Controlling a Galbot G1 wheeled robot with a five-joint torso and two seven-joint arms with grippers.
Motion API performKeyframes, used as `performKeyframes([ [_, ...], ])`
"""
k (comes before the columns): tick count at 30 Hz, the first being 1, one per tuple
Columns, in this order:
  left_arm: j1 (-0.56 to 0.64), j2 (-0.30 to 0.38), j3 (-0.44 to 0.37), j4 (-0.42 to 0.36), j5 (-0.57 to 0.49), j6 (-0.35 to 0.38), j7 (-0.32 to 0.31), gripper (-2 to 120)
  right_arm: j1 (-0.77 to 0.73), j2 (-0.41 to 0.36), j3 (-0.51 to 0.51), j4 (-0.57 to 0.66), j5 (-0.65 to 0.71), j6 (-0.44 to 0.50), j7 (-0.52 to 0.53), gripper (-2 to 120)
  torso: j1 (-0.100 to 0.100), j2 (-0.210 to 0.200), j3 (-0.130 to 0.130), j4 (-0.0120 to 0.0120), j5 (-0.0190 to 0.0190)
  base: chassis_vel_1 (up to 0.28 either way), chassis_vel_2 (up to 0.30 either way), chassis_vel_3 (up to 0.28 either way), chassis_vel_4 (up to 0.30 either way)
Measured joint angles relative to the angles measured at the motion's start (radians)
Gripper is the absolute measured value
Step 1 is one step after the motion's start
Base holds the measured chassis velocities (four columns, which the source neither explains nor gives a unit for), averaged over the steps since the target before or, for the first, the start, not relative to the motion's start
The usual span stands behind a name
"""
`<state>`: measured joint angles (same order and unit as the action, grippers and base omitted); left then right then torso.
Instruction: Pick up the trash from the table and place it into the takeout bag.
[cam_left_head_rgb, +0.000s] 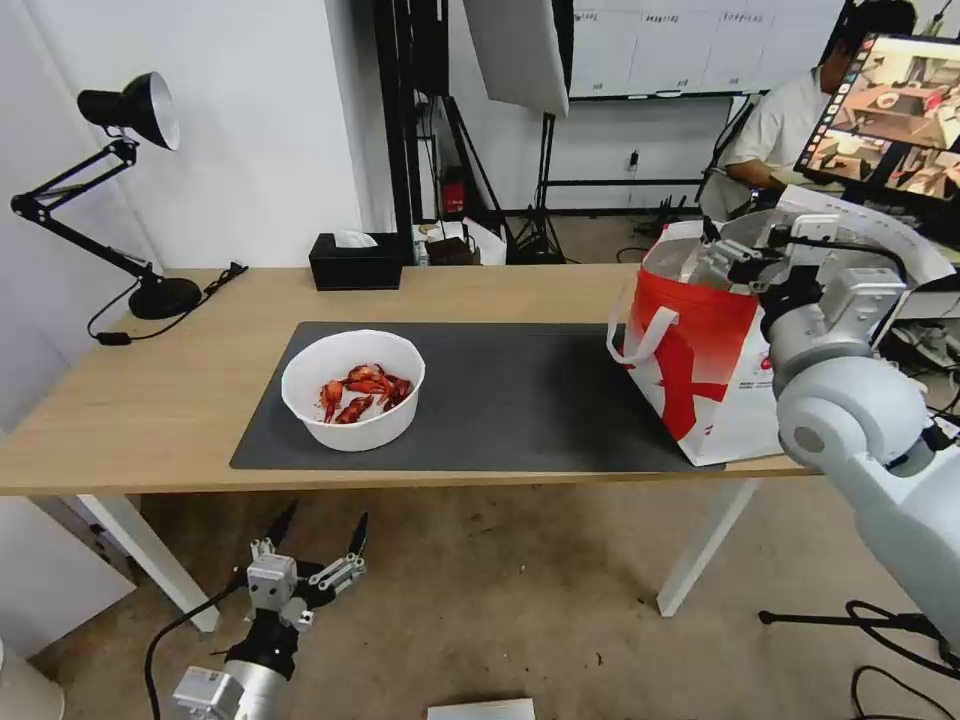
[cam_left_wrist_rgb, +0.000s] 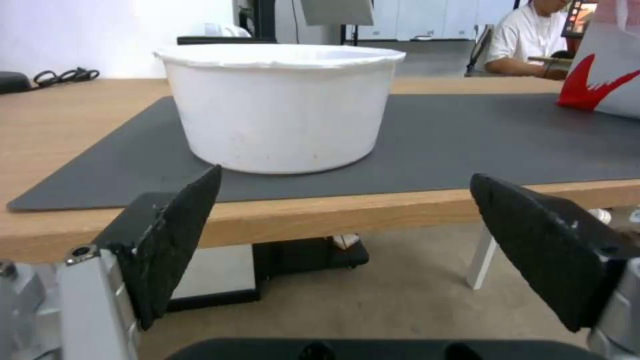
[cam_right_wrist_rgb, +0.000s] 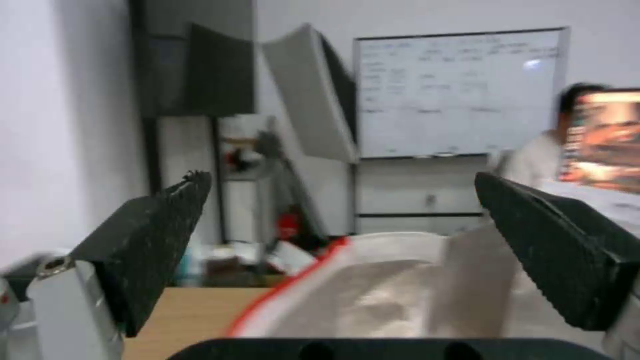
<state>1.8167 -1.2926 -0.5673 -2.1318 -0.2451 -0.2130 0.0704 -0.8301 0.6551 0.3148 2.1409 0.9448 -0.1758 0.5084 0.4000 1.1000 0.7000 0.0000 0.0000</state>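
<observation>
While the white bowl (cam_left_head_rgb: 353, 390) of red crayfish shells (cam_left_head_rgb: 362, 391) sits on the left part of the dark grey mat (cam_left_head_rgb: 500, 400), the takeout bag (cam_left_head_rgb: 700, 360) stands upright at the mat's right end, its base partly over the mat's edge and near the right end of the tabletop (cam_left_head_rgb: 130, 400). The two are well apart, with bare mat between them.

The left hand (cam_left_head_rgb: 320, 528) is in front of the tabletop, at about the height of its top and roughly in line with the bowl — fingers spread wide, nothing between them. From the left wrist view the bowl (cam_left_wrist_rgb: 280, 107) is straight ahead past the tabletop's edge, framed between the two black pads (cam_left_wrist_rgb: 180, 240).

The right hand (cam_left_head_rgb: 735, 262) is up over the open mouth of the bag. In the right wrist view its dark pads (cam_right_wrist_rgb: 560, 255) are spread apart and empty, with the bag's red rim and silvery lining (cam_right_wrist_rgb: 373, 295) just below them.

At the back of the tabletop there's a black tissue box (cam_left_head_rgb: 355, 260), and a black desk lamp (cam_left_head_rgb: 120, 190) stands at the far left corner.
</observation>
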Motion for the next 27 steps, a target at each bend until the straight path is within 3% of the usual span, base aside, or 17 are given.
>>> performKeyframes([
  [12,-0.002,-0.008,0.005,0.005,0.001,-0.016,0.003,100,-0.273,-0.013,0.119,0.141,0.056,0.161,-0.295,100,0.000,0.000,0.000,0.0000,-0.0001,0.000,0.000,0.000,0.000],
  [20,0.008,-0.009,-0.001,0.009,0.000,-0.034,0.005,100,-0.507,0.061,0.147,0.160,-0.069,0.248,-0.415,100,0.000,0.000,0.000,0.0000,0.0000,0.000,0.000,0.000,0.000],
  [27,0.009,-0.011,-0.001,0.030,-0.005,-0.049,0.009,100,-0.700,0.183,0.128,0.073,-0.267,0.362,-0.480,100,0.000,0.000,0.000,0.0000,0.0001,0.000,0.000,0.000,0.000],
])
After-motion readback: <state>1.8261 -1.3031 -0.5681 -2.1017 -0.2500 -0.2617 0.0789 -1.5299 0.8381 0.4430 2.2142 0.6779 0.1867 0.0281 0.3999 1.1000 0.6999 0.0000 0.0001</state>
